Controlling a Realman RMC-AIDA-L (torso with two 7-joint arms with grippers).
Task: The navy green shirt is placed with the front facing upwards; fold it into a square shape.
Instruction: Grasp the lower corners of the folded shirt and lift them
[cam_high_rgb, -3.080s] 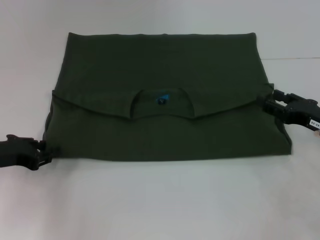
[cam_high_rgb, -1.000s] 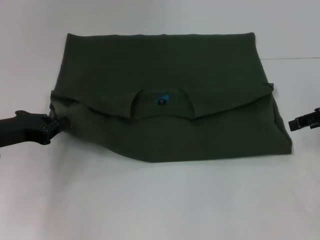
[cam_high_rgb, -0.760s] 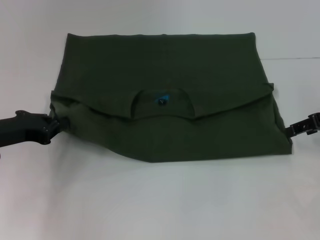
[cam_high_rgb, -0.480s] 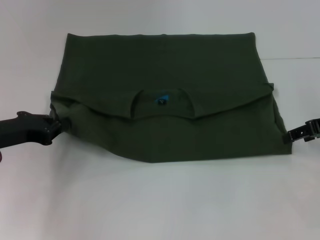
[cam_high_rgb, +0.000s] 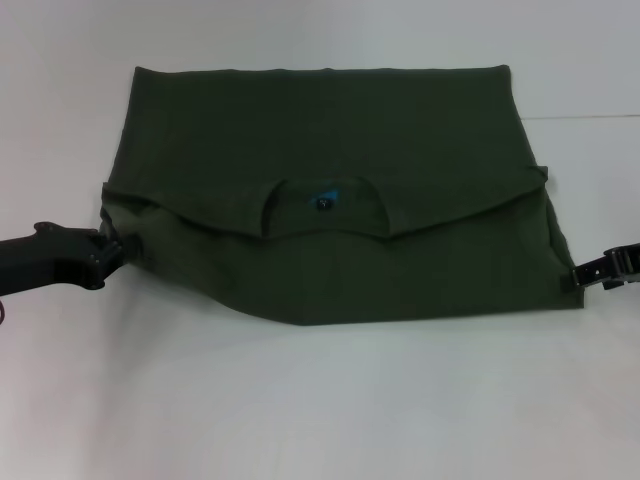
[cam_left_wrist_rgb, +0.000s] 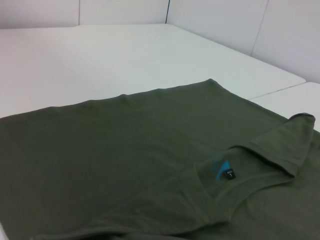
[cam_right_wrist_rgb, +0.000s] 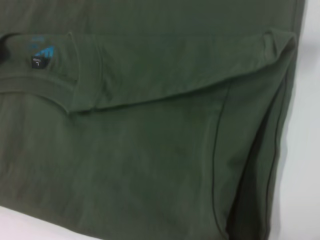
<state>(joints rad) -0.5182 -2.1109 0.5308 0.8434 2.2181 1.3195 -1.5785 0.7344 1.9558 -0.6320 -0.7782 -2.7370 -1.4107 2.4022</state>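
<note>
Navy green shirt (cam_high_rgb: 330, 190) folded on surface (cam_high_rgb: 320, 400). Left tool (cam_high_rgb: 112, 250) clenched on left edge; right tool (cam_high_rgb: 584, 277) at near-right corner, grip indeterminable.

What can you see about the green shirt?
The shirt is dark olive green and looks like soft cotton. It lies flat on the white table, partly folded into a wide block, with the collar flap turned over the middle and a small blue neck label showing. The left gripper is at its near left corner, where the edge is pulled in. The right gripper is at its near right corner.
</note>
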